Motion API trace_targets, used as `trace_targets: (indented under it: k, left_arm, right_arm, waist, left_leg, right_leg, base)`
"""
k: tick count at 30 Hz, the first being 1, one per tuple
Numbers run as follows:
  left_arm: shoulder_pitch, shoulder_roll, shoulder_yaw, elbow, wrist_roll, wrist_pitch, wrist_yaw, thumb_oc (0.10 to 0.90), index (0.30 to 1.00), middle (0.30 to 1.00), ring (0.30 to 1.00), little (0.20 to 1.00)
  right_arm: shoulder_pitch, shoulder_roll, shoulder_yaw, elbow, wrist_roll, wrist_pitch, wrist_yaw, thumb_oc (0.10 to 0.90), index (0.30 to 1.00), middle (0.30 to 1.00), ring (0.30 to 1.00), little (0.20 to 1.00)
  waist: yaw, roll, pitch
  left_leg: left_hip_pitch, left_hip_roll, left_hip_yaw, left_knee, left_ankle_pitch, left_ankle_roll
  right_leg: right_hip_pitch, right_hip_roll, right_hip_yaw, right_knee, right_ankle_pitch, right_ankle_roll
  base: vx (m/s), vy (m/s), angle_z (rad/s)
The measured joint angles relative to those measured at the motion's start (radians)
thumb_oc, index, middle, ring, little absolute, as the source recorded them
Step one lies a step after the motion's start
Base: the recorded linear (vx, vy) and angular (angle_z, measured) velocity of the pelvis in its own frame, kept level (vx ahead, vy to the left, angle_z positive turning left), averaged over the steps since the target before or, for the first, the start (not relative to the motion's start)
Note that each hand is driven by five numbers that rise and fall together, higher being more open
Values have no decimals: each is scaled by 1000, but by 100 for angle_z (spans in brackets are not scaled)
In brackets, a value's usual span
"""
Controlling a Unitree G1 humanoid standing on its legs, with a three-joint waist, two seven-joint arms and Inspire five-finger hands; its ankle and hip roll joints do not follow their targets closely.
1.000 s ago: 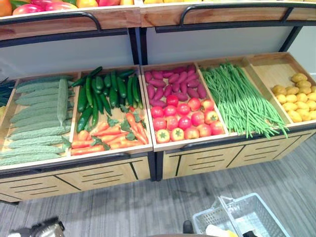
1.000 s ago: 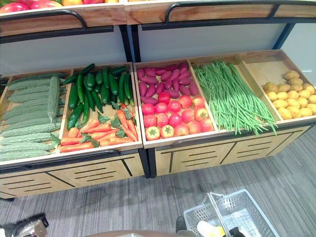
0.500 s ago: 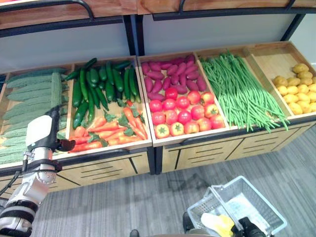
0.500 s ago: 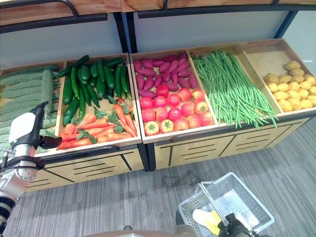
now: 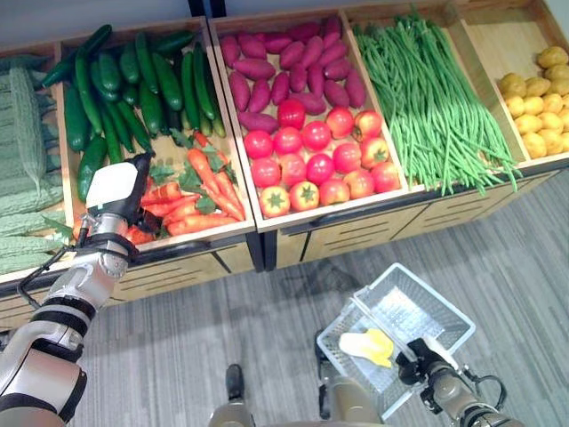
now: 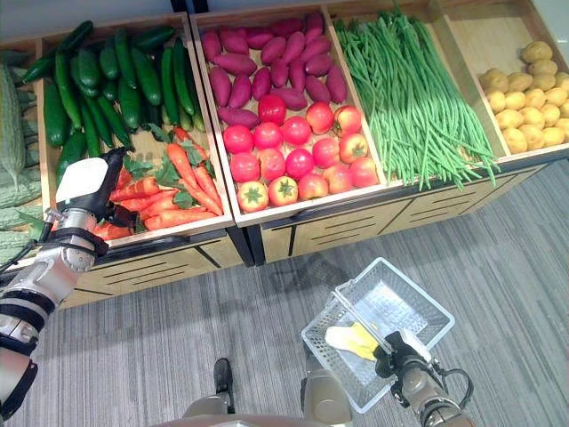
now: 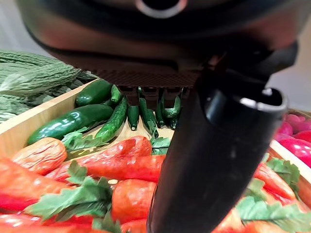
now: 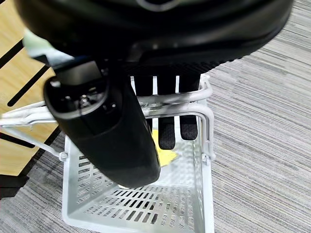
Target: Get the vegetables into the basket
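Note:
Orange carrots (image 5: 197, 191) with green tops lie in a wooden bin on the stand, with dark green cucumbers (image 5: 124, 84) behind them. My left hand (image 5: 114, 189) hovers over the left end of the carrot pile, fingers straight and holding nothing; in its wrist view the thumb (image 7: 214, 145) stands just above the carrots (image 7: 121, 165). A white slatted basket (image 5: 444, 311) hangs low over the floor at the lower right. My right hand (image 5: 418, 363) is shut round its handle (image 8: 170, 99). A yellow item (image 5: 369, 345) lies inside the basket.
The stand also holds bitter gourds (image 5: 22, 151) at far left, purple sweet potatoes (image 5: 284, 67), red tomatoes (image 5: 316, 160), long green beans (image 5: 436, 98) and yellow potatoes (image 5: 533, 98). A dark rail (image 5: 338, 212) runs along the bins' front edge. Grey striped floor (image 5: 222, 329) lies in front.
The camera has tilted down towards the floor. My left hand has risen from below the stand's front edge and moved right, onto the carrot bin. The right hand keeps hold of the basket.

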Motion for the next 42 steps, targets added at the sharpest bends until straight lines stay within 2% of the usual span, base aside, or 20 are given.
trace_targets:
  k: [5, 7, 8, 9, 10, 17, 27, 30, 34, 37, 42]
  left_arm:
    - [-34, 1, -25, 41, 0, 16, 11, 900, 1000, 1000, 1000, 1000]
    - [-35, 1, -25, 48, -1, 17, 13, 761, 805, 805, 805, 805]
    - [-36, 1, -25, 51, -1, 17, 13, 635, 629, 629, 629, 629]
    - [-39, 1, -32, 55, 0, 22, 13, 553, 514, 514, 514, 514]
    - [-42, 1, -42, 58, 0, 25, 12, 400, 300, 300, 300, 300]
    - [-69, 21, -151, 58, 53, 28, -49, 400, 300, 300, 300, 300]
    - [-76, 29, -138, 63, 88, 35, -86, 400, 300, 300, 300, 300]
    - [-71, 13, -113, 56, 88, 43, -73, 400, 300, 300, 300, 300]
    - [-3, -45, 55, -40, 72, 57, 17, 400, 300, 300, 300, 300]
    - [46, -10, 96, -184, 57, 60, 56, 400, 300, 300, 300, 300]
    - [95, 38, 115, -261, 61, 28, 54, 400, 300, 300, 300, 300]
  right_arm:
    - [-23, 3, 5, -1, 1, 2, -7, 400, 300, 300, 300, 300]
    - [-24, 3, 12, -1, 1, 2, -9, 400, 300, 300, 300, 300]
    - [-25, 3, 12, -1, 1, 1, -9, 400, 300, 300, 300, 300]
    - [-26, 2, 12, -3, 1, 2, -9, 400, 300, 300, 300, 300]
    - [-26, 2, 12, -5, 1, 2, -9, 400, 300, 300, 300, 300]
    - [-24, 2, 10, -12, 1, 2, -9, 400, 300, 300, 300, 300]
    - [-23, 2, 10, -15, 1, 4, -5, 400, 300, 300, 300, 300]
    - [-20, 2, 10, -14, 1, 6, -5, 400, 300, 300, 300, 300]
    - [-11, 12, 10, -8, 0, 8, -5, 400, 300, 300, 300, 300]
    - [8, 16, -3, -17, 0, 9, -4, 400, 300, 300, 300, 300]
    - [37, 17, -22, -17, -1, 9, 0, 400, 300, 300, 300, 300]
  waist:
    - [0, -4, 12]
    - [-1, -4, 12]
    - [-1, -4, 12]
    - [-1, -4, 12]
    - [-1, -4, 12]
    - [1, -4, 12]
    - [0, -4, 12]
    - [1, -4, 12]
    - [5, -5, 12]
    - [7, -6, 10]
    - [8, -6, 4]
  left_leg:
    - [-14, -2, 8, 0, 0, 0]
    - [-14, -1, 11, 0, 0, 0]
    - [-15, -1, 12, 0, 0, 0]
    - [-16, -1, 13, 0, 0, 0]
    - [-16, -1, 13, 0, 0, 0]
    - [-16, -2, 15, 0, 0, 0]
    - [-3, -2, 22, 0, 0, 0]
    - [7, -1, 22, 0, 0, 0]
    - [46, 5, 22, 0, -1, -2]
    - [66, 4, 22, -1, -4, -4]
    - [92, 1, 22, -1, -6, -3]
  right_leg:
    - [-18, 0, 8, 0, 2, 0]
    - [-21, 0, 11, 0, 2, 0]
    - [-23, 1, 12, 0, 2, 0]
    - [-25, 1, 13, 0, 2, 0]
    - [-25, 1, 13, 0, 2, 0]
    - [-26, 1, 15, 0, 3, 0]
    - [-16, 2, 21, 0, 5, -1]
    - [-5, 3, 21, 0, 5, -1]
    - [35, 3, 16, 0, 4, -1]
    - [54, 1, 17, 0, 0, -1]
    - [80, -2, 18, 0, -1, -1]
  base:
    - [20, 16, -3]
    - [19, 8, -5]
    - [14, 8, -4]
    - [0, 0, 0]
    - [0, 0, 0]
    - [0, 0, 0]
    - [0, -1, -1]
    - [0, 0, 0]
    - [29, -7, 1]
    - [55, 13, 0]
    - [7, 4, 0]
